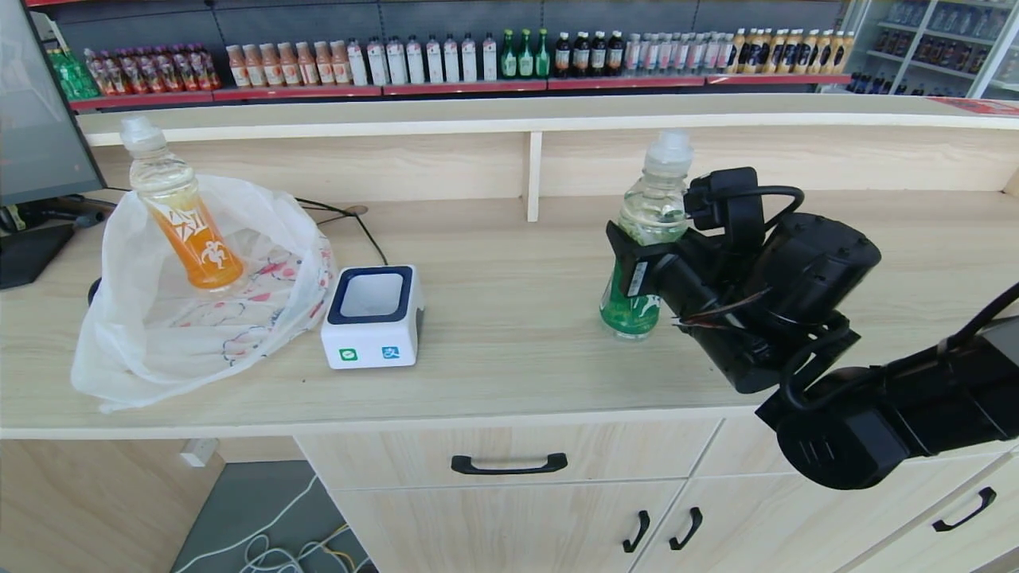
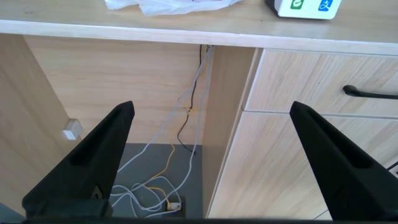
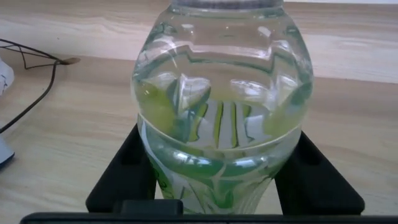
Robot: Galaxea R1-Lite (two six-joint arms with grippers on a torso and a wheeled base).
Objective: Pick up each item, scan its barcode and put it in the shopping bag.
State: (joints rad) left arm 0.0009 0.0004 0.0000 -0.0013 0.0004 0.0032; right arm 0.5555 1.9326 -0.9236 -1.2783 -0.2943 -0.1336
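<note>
A clear bottle with a green label [image 1: 646, 208] stands upright on the right half of the wooden counter [image 1: 509, 350]. My right gripper [image 1: 641, 259] is shut on the green bottle [image 3: 221, 124] at mid-height, one black finger [image 3: 121, 177] on each side. A white scanner [image 1: 372, 314] with a dark-rimmed window sits mid-counter. To its left lies the white plastic shopping bag [image 1: 143, 334], with an orange-label bottle [image 1: 187, 223] leaning upright inside. My left gripper [image 2: 211, 109] hangs open below the counter edge, facing the cabinet front, with nothing between its fingers.
A monitor [image 1: 40, 103] and its cables occupy the far left of the counter. A raised back ledge with a thin divider [image 1: 533, 175] bounds the counter behind. Drawers with black handles [image 1: 509, 464] sit below; loose cables [image 2: 155, 186] lie on the floor.
</note>
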